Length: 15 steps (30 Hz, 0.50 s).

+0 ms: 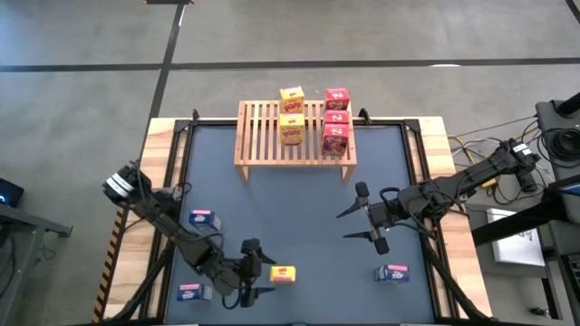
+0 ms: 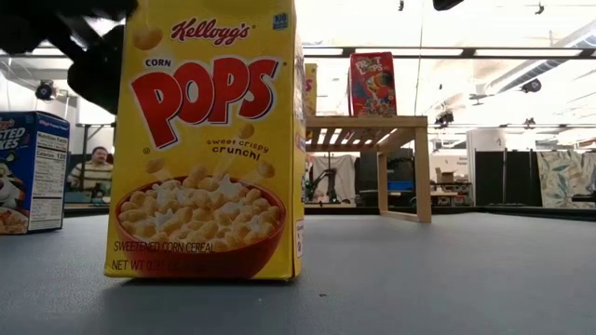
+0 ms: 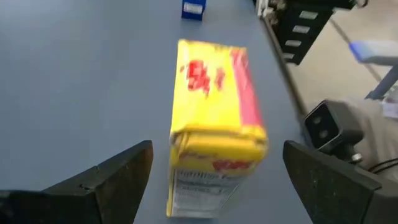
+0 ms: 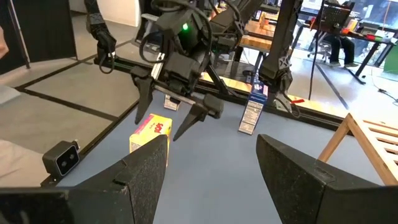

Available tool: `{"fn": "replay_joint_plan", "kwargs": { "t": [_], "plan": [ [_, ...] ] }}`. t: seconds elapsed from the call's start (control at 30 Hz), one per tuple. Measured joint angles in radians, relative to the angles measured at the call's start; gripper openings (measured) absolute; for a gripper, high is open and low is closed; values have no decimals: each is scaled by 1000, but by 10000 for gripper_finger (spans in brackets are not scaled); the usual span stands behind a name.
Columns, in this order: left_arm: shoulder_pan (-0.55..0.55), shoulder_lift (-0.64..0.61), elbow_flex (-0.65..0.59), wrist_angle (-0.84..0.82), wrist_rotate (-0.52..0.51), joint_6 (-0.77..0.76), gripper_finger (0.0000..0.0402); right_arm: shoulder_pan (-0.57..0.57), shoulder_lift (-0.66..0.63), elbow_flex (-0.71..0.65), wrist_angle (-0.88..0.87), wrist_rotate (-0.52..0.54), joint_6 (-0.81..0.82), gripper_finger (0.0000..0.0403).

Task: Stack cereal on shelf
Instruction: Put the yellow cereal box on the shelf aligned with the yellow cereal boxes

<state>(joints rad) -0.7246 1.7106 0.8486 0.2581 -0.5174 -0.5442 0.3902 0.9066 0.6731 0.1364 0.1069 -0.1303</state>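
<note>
Holding five boxes — shelf [image 1: 263,136] | left gripper [image 1: 256,273] wide — yellow box [image 1: 283,274] unheld

I see a blue surface [image 1: 299,199], cables [image 1: 471,145] lying off its right edge, and a seated person [image 2: 93,169] in the room behind.

table [image 1: 299,208]: shelf [image 1: 263,136] | yel box [image 1: 283,274] | 3 blue boxes [image 1: 392,273]
</note>
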Motion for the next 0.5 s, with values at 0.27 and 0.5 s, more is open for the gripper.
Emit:
{"fn": "replay_joint_plan", "kwargs": {
  "t": [0.27, 0.5],
  "plan": [
    [3, 41, 0, 3, -21, 8, 291, 0, 0, 0, 0, 0, 0, 237],
    [9, 69, 0, 4, -20, 11, 206, 0, 0, 0, 0, 0, 0, 237]
  ]
}}
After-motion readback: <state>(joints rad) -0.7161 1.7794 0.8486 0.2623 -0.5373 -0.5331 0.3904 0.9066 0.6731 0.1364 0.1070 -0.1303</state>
